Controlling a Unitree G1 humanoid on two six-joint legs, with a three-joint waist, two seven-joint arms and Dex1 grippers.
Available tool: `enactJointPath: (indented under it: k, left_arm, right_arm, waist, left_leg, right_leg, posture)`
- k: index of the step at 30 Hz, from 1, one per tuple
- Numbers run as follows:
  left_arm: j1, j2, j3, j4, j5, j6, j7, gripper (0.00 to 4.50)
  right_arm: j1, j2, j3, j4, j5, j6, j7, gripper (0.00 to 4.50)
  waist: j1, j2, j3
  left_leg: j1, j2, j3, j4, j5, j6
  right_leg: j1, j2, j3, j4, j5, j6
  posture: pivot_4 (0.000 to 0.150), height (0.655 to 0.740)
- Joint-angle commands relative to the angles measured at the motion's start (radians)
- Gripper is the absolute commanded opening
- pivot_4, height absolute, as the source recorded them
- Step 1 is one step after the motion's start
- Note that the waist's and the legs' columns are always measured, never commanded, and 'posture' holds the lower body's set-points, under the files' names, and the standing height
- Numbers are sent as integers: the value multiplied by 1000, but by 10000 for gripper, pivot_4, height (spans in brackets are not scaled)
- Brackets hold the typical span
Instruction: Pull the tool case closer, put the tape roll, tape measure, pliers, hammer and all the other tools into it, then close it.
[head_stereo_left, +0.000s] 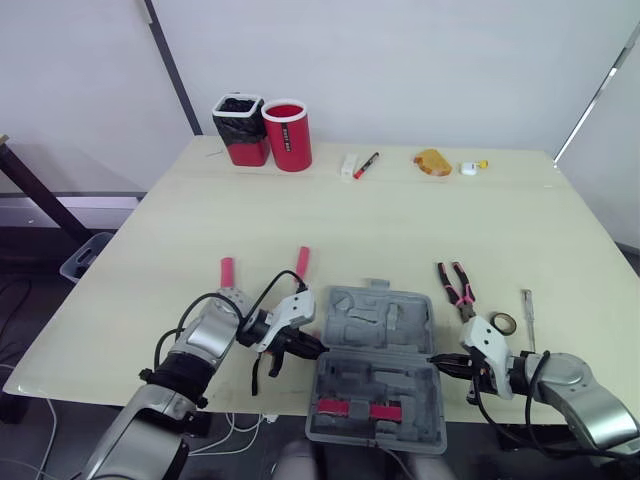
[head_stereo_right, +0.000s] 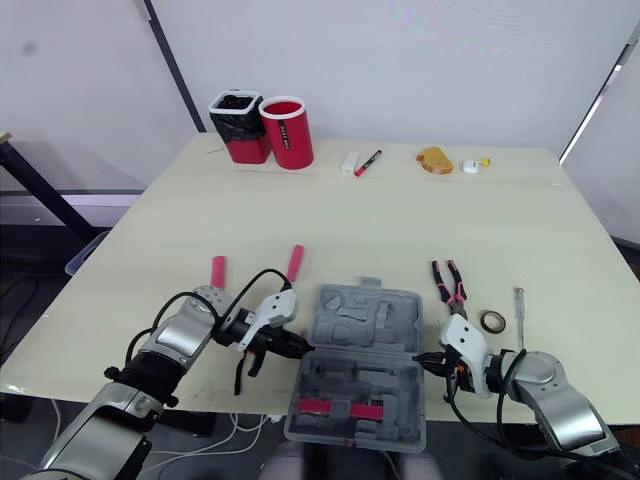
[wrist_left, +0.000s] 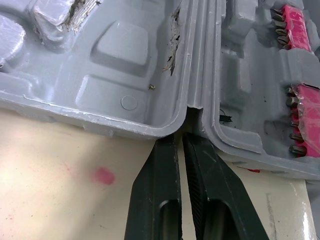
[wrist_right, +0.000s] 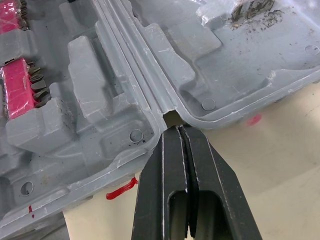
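Robotics lab or test room, by the look: bare white walls (head_stereo_left: 420, 60), one pale table (head_stereo_left: 300, 220), loose cables (head_stereo_left: 240, 425) trailing under it, grey storage crate (head_stereo_left: 85, 258) beside it, black frame struts (head_stereo_left: 172, 60) against the wall.

pale wooden table (head_stereo_left: 330, 215), white wall (head_stereo_left: 400, 60), dark floor

Open grey tool case (head_stereo_right: 352, 318) between left claw (head_stereo_right: 299, 348) and right claw (head_stereo_right: 426, 362)
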Motion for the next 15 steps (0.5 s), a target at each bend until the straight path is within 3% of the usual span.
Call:
enactJointPath:
  k: [1, 15]
  left_arm:
    - [12, 2, -28, 6, 0, -13, -10, 3541]
    - [27, 16, -45, -23, -6, -4, -30, 3541]
  right_arm:
    - [4, -3, -8, -46, 22, 0, 6, 0]
    - [5, 3, 1, -34, 14, -4, 2, 0]
  waist:
    - [0, 0, 0]
    - [-2, 0, 0]
  left_leg:
    - [0, 0, 0, 0, 0, 0]
    - [0, 0, 0, 0, 0, 0]
  right_leg:
    - [0, 0, 0, 0, 0, 0]
    - [0, 0, 0, 0, 0, 0]
  posture:
    - [1500, 7400]
    - [1500, 7400]
